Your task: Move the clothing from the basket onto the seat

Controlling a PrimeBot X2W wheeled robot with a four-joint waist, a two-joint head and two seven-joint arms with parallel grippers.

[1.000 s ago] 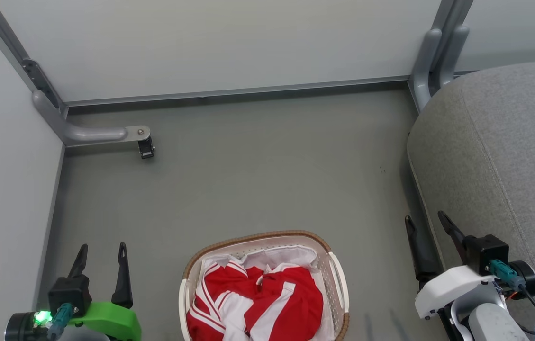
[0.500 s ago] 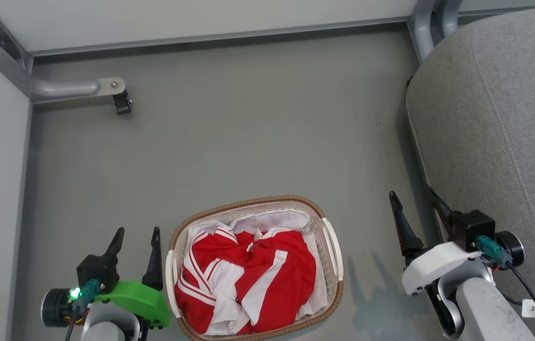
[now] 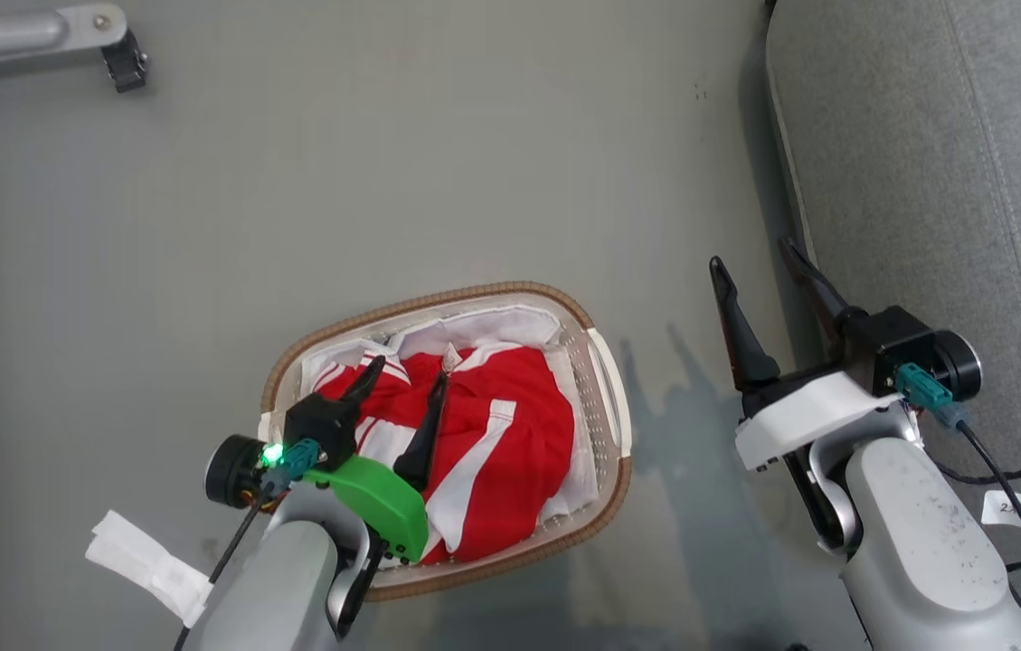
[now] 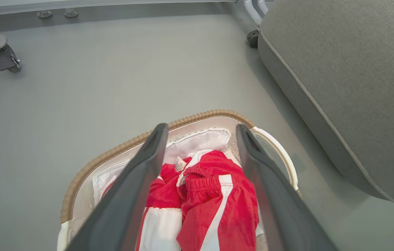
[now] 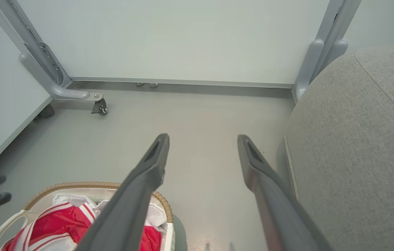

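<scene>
your left gripper [image 3: 411, 369] is spread wide above the clothing [image 3: 510, 425] heaped in the basket [image 3: 438, 298], right gripper [image 3: 751, 255] spread and empty beside the seat [image 3: 926, 136], so if you pinch too deep you'll likely snag the white liner [image 3: 510, 324] and drag the basket along.

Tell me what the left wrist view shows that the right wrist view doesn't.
Left wrist view: the left gripper, jaws open, over the red soft-fabric clothing with white stripes, whose elastic waistband and small white label are visible. Right wrist view: the right gripper, jaws open over the grey floor, plus white wall panels and upright grey metal posts. Both: the clothing in the oval cream-white plastic basket with a brown woven-look rim, the large grey fabric-upholstered seat, and a grey metal leg with a caster.
</scene>
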